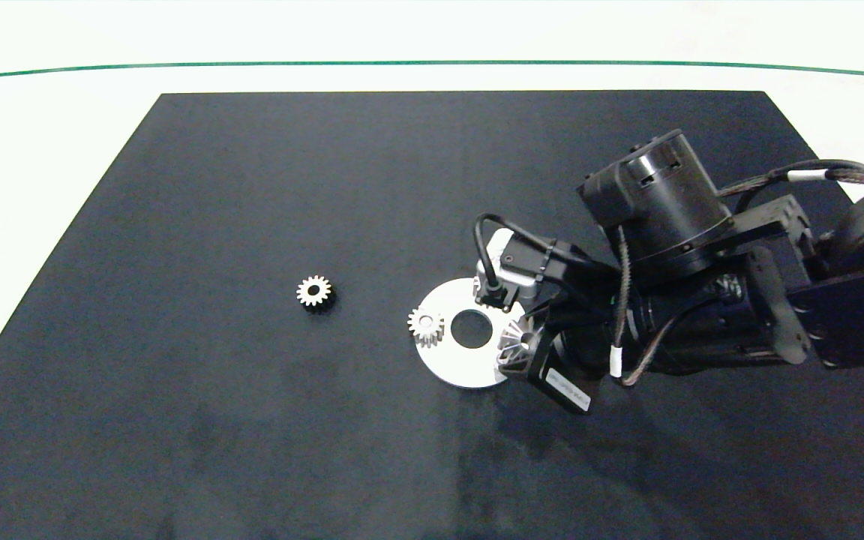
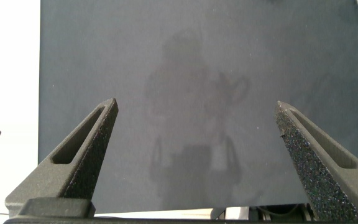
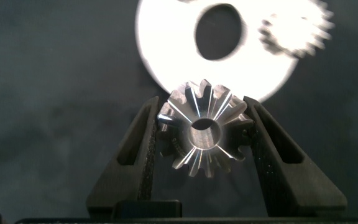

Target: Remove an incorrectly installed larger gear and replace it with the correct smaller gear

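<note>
larger gear [image 3: 204, 129] pinched in right claw [image 3: 204, 140]; arm's label [image 1: 568, 387] unreadable.

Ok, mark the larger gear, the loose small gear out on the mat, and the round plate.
larger gear [image 3: 204, 134]: right wrist view, on its hub face, between the right gripper's fingers.
loose small gear [image 1: 315, 291]: head view, on its toothed top face.
round plate [image 1: 462, 370]: head view, on bare near rim.
</note>
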Available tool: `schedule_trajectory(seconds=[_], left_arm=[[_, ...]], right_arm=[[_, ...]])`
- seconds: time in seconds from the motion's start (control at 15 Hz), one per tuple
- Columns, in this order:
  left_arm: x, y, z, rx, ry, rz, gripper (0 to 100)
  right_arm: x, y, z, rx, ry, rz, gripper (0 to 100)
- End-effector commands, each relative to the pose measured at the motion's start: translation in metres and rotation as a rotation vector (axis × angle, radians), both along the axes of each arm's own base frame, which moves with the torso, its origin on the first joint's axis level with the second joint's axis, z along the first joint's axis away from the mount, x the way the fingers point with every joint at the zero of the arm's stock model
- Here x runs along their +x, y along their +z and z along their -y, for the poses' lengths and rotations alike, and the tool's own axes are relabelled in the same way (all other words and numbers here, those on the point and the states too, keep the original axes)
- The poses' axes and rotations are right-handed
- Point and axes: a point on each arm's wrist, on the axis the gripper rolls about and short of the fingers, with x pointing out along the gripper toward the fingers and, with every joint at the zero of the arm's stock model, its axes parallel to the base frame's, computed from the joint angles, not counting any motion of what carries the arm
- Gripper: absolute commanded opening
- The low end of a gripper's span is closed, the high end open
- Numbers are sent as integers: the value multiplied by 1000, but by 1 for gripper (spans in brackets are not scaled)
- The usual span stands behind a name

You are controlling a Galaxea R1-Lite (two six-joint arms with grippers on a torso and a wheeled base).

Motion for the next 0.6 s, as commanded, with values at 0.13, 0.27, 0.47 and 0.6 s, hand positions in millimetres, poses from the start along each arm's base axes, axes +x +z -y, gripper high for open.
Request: schedule_trajectory(seconds=[0.13, 0.27, 0.47, 0.6], left_arm=[[-1, 0, 0, 2, 1, 3, 100], [-2, 0, 0, 6, -1, 7, 100], [-2, 0, 0, 12, -1, 8, 100], [-2, 0, 0, 20, -2, 8, 100]], right_arm=[[2, 11, 55, 6, -162, 29, 31], [4, 8, 75, 2, -226, 17, 31], [11, -5, 98, -20, -309, -24, 31], [15, -12, 108, -24, -339, -47, 31]])
